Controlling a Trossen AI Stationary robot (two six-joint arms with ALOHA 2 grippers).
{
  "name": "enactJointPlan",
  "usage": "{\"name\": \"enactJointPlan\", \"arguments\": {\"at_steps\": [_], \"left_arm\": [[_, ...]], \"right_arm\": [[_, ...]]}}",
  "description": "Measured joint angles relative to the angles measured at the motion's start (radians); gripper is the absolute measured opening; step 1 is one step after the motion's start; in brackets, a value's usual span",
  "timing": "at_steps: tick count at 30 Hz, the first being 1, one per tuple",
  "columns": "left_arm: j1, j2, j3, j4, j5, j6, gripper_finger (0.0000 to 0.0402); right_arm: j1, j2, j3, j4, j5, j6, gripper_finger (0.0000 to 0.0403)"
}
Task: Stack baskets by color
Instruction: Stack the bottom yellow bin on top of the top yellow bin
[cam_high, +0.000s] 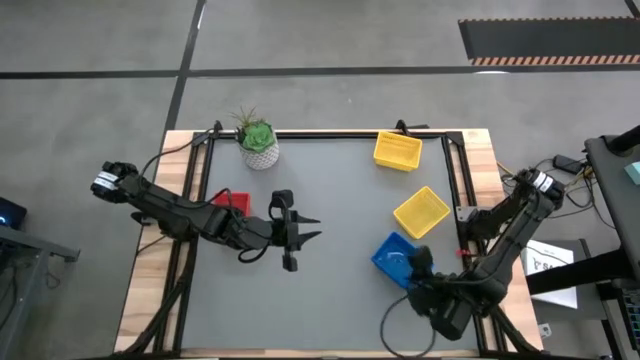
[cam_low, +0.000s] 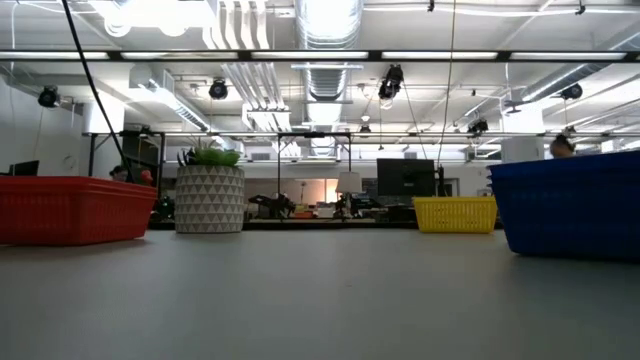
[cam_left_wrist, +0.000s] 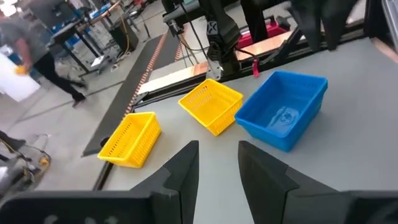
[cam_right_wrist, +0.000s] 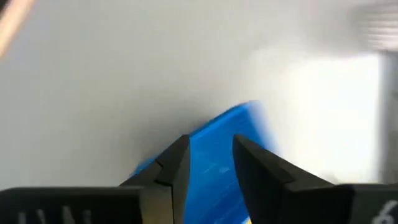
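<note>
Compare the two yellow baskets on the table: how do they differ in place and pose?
The far yellow basket stands at the table's back edge, almost square to it; the near yellow basket stands closer to the middle and is turned diagonally. The near one has the blue basket close beside it; the far one stands alone. Both are upright, empty, mesh-sided, and look alike in shape and size.

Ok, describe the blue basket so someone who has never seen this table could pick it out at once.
Start at the table and go to its right side, where three baskets lie in a loose line from the far edge toward the near one. The blue basket is the nearest of them, just beside the right gripper. The other two there are yellow; this is the only blue one.
</note>
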Motion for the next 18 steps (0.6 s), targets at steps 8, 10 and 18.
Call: {"name": "enactJointPlan", "arguments": {"at_steps": [8,10,18], "left_arm": [[0.000,-0.017,-0.029,-0.003,0.019,0.146,0.0096],[0.000,-0.043,-0.050,-0.002,0.040,0.168,0.0096],[-0.001,-0.199,-0.115,0.005,0.066,0.168,0.0095]], "right_arm": [[-0.083,-0.001,0.068,0.003,0.185,0.172,0.0080],[-0.103,-0.001,0.047,0.044,0.198,0.153,0.0069],[-0.260,-0.006,0.017,0.084,-0.002,0.102,0.0025]]}}
